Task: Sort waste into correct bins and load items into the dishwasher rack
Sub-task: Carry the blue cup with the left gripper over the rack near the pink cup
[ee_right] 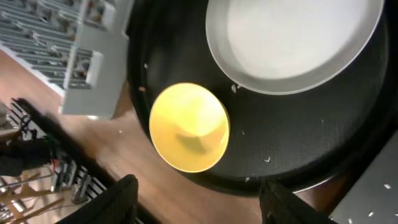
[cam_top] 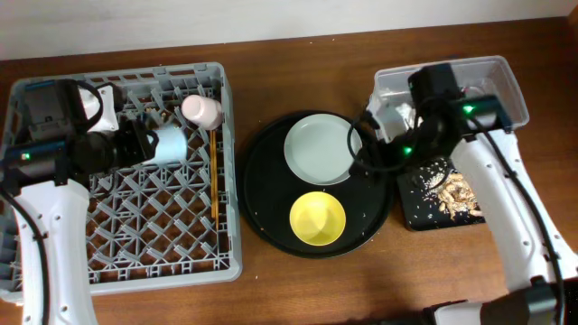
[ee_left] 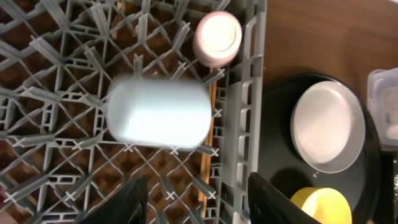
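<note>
The grey dishwasher rack (cam_top: 117, 226) stands at the left. In it lie the pink cup (cam_top: 201, 110), the light-blue cup (cam_top: 170, 144) on its side, and the wooden chopsticks (cam_top: 214, 171) along the right wall. My left gripper (cam_top: 143, 144) is open and empty just left of the blue cup (ee_left: 160, 114). The white plate (cam_top: 318, 149) and yellow bowl (cam_top: 317, 218) sit on the round black tray (cam_top: 262, 181). My right gripper (cam_top: 363, 152) is open and empty above the plate's right edge. In the right wrist view the bowl (ee_right: 189, 127) and plate (ee_right: 292, 43) lie ahead of its fingers (ee_right: 199, 199).
The clear tub (cam_top: 506, 81) stands at the back right, partly hidden by my right arm. The black rectangular tray (cam_top: 411, 194) in front of it holds rice and brownish food scraps (cam_top: 452, 191). Bare wooden table lies along the front edge.
</note>
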`<state>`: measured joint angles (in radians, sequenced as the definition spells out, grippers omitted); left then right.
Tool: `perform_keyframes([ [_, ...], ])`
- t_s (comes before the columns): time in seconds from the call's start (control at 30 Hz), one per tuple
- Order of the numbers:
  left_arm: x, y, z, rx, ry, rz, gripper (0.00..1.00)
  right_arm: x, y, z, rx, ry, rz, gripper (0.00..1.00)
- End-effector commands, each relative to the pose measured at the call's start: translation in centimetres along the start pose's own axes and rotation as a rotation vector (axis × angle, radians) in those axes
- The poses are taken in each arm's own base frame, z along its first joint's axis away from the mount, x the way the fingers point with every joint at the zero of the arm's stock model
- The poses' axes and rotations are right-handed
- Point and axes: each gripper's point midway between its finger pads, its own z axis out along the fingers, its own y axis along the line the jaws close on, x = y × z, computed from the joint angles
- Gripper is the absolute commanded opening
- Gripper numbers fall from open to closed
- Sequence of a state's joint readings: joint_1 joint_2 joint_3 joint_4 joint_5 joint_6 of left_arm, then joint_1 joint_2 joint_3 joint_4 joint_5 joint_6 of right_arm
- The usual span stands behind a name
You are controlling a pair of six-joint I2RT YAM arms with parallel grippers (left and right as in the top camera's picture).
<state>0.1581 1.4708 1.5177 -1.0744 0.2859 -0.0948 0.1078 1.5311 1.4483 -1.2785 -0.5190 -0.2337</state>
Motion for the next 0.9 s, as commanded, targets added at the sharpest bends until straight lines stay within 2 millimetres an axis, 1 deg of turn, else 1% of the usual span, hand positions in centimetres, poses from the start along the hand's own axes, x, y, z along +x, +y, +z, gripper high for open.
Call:
perform_keyframes([
  [0.0, 0.3, 0.4, 2.3, -0.04, 0.063, -0.018, 0.5, 1.2, -0.9, 1.3, 0.007, 0.039, 0.035, 0.63],
  [0.1, 0.1, 0.7, 3.9, -0.041, 0.082, -0.022, 0.5, 1.3, -0.9, 1.3, 0.008, 0.039, 0.035, 0.63],
  [0.17, 0.0, 0.9, 4.1, -0.051, 0.081, -0.022, 0.5, 1.4, -0.8, 1.3, 0.006, 0.046, 0.039, 0.64],
  [0.2, -0.2, 1.3, 4.0, -0.078, 0.072, -0.022, 0.52, 1.4, -0.8, 1.3, 0.007, 0.046, 0.039, 0.64],
  [0.23, -0.3, 2.2, 3.9, -0.127, 0.062, -0.041, 0.6, 1.4, -0.8, 1.3, 0.007, 0.045, 0.038, 0.66],
  [0.27, -0.8, 3.0, 3.8, -0.175, 0.041, -0.075, 0.67, 1.3, -1.1, 1.3, 0.02, 0.043, 0.035, 0.79],
  [0.3, -1.3, 3.1, 3.8, -0.174, 0.02, -0.076, 0.69, 1.3, -1.3, 1.3, 0.035, 0.044, 0.034, 0.99],
  [0.33, -2.1, 2.9, 3.9, -0.167, -0.014, -0.069, 0.79, 1.4, -1.6, 1.3, 0.052, 0.049, 0.034, 0.99],
  [0.37, -3.4, 3.0, 3.9, -0.169, -0.066, -0.06, 0.92, 1.5, -1.7, 1.2, 0.055, 0.05, 0.034, 0.99],
  [0.4, -4.5, 3.5, 3.7, -0.199, -0.112, -0.071, 0.93, 1.4, -1.7, 1.2, 0.055, 0.049, 0.033, 0.99],
  [0.47, -5.6, 4.8, 3.3, -0.239, -0.171, -0.156, 0.95, 1.4, -1.7, 1.2, 0.055, 0.049, 0.033, 0.99],
  [0.5, -5.9, 5.3, 3.1, -0.243, -0.185, -0.191, 0.91, 1.4, -1.7, 1.3, 0.055, 0.049, 0.033, 0.99],
  [0.53, -6.1, 5.9, 3.2, -0.24, -0.19, -0.213, 0.69, 1.4, -1.7, 1.3, 0.055, 0.049, 0.033, 0.99],
  [0.57, -6.1, 6.4, 3.6, -0.243, -0.186, -0.221, 0.51, 1.4, -1.7, 1.3, 0.055, 0.049, 0.033, 0.99],
  [0.6, -6.1, 6.9, 4.3, -0.249, -0.175, -0.228, 0.28, 1.4, -1.7, 1.3, 0.055, 0.049, 0.033, 0.99],
  [0.63, -6.1, 7.1, 5.1, -0.252, -0.164, -0.23, 0.17, 1.4, -1.7, 1.2, 0.055, 0.049, 0.033, 0.99],
  [0.67, -6.2, 7.7, 6.8, -0.255, -0.148, -0.232, 0.09, 1.4, -1.7, 1.2, 0.055, 0.049, 0.033, 0.99],
  [0.7, -6.3, 8.0, 8.0, -0.256, -0.142, -0.234, 0.08, 1.4, -1.7, 1.2, 0.055, 0.049, 0.033, 0.99],
  [0.77, -6.3, 8.2, 9.6, -0.238, -0.122, -0.236, 0.08, 1.4, -1.7, 1.3, 0.055, 0.049, 0.033, 0.99],
  [0.8, -5.8, 7.6, 10.5, -0.196, -0.094, -0.238, 0.07, 1.4, -1.7, 1.3, 0.055, 0.049, 0.033, 0.99],
  [0.87, -5.3, 6.9, 11.2, -0.148, -0.059, -0.243, 0.07, 1.4, -1.7, 1.3, 0.055, 0.049, 0.033, 0.99],
])
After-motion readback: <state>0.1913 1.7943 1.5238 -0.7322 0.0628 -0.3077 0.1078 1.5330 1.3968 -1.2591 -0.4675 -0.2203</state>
